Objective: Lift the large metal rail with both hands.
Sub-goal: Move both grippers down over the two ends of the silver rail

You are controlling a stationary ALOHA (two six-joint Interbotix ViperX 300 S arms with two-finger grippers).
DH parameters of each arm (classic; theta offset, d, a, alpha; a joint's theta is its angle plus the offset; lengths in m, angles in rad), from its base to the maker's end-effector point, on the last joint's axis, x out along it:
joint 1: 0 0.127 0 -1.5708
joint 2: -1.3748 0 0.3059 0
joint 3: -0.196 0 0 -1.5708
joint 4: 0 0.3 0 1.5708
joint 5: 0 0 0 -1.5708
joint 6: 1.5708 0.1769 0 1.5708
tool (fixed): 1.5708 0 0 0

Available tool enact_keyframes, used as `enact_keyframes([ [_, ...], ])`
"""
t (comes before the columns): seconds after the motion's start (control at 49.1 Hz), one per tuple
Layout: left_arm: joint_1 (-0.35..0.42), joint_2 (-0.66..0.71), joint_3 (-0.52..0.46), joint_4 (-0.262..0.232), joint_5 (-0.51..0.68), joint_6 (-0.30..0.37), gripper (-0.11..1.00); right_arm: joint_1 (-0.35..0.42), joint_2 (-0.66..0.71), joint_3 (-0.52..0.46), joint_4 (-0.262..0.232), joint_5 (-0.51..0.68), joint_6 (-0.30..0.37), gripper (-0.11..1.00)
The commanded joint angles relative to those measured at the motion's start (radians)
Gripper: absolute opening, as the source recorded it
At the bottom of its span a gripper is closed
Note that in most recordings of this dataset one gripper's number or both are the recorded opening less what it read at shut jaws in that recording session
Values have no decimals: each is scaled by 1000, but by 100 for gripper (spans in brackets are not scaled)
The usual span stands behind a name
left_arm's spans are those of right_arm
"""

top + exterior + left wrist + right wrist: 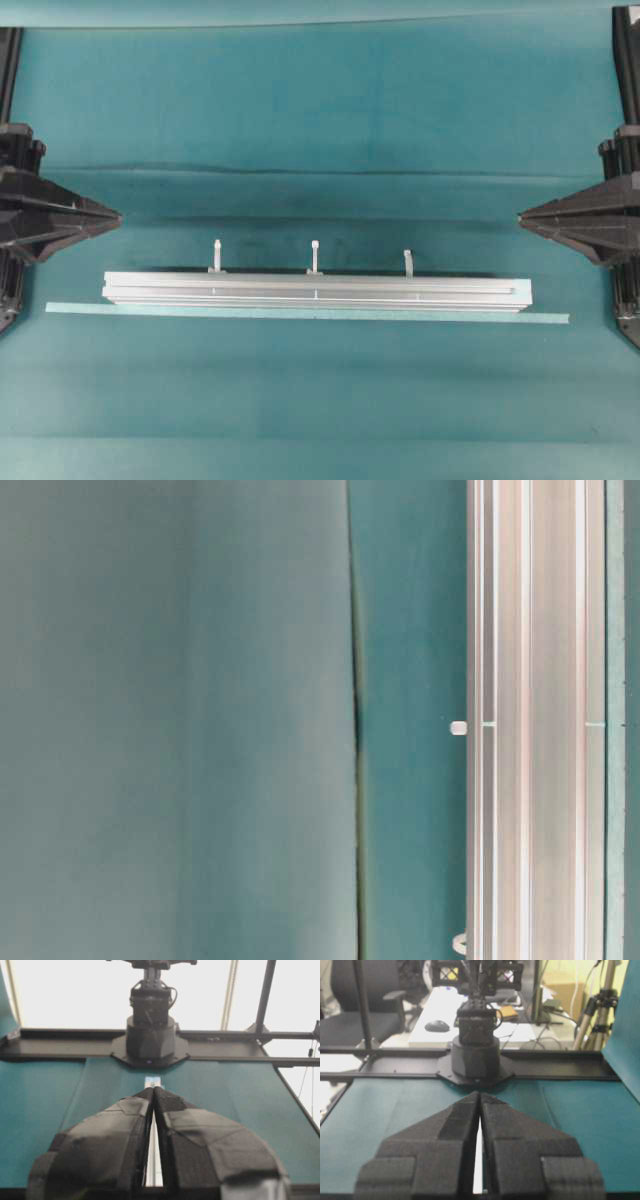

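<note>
Your rail (315,291) lay flat mid-bench (320,110), three bolts (315,256) along its far edge, tape strip (300,314) touching its near side. Left gripper (118,214) and right gripper (522,214) sat well apart from it at the edges, fingers (145,1097) clenched, holding nothing.

Rail (315,292) flat on cloth; both tools (118,215) (522,214) closed, well apart.
</note>
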State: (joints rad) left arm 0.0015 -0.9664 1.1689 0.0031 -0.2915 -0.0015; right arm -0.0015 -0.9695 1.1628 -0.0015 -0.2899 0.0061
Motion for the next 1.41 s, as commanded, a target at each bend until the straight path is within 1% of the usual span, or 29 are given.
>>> enact_keyframes([
  [0.0,-11,14,-49,2,43,-43,14,-12,18,-14,9,-3,9,11],
  [0.041,-9,15,-64,5,81,-58,13,-14,26,-25,48,32,14,11],
  [0.061,-8,20,-72,6,100,-67,11,-15,29,-29,66,55,18,9],
  [0.102,-9,25,-87,8,137,-91,5,-18,35,-44,91,110,28,3],
  [0.143,-14,29,-109,8,156,-112,1,-25,41,-61,115,169,44,0],
  [0.204,-25,31,-149,9,186,-147,-1,-26,44,-95,144,245,69,0],
  [0.265,-29,38,-183,14,222,-166,-1,-28,49,-133,150,318,101,0],
  [0.326,-32,52,-209,14,287,-170,-1,-31,58,-170,150,382,118,0],
  [0.428,-43,97,-253,14,454,-172,-1,-31,92,-219,149,486,126,0],
  [0.591,-63,190,-347,14,650,-169,-1,-29,204,-319,149,641,146,0],
  [0.713,-64,265,-403,14,764,-170,-1,-26,293,-380,149,747,149,0],
  [0.795,-64,311,-431,14,842,-169,-1,-28,356,-416,149,819,167,0],
  [0.856,-64,357,-456,15,931,-169,-1,-31,416,-445,149,884,187,0],
  [0.998,-64,451,-512,18,1086,-152,-1,-25,511,-509,110,1028,187,0],
  [1.1,-64,500,-540,20,1147,-115,-1,-23,561,-546,89,1123,186,0],
  [1.202,-64,540,-546,20,1163,-89,-1,-21,601,-566,71,1189,183,0],
  [1.324,-64,574,-545,20,1163,-89,-1,-15,630,-574,63,1213,183,0],
  [1.385,-66,584,-543,23,1158,-74,-1,-14,643,-577,60,1220,181,0],
])
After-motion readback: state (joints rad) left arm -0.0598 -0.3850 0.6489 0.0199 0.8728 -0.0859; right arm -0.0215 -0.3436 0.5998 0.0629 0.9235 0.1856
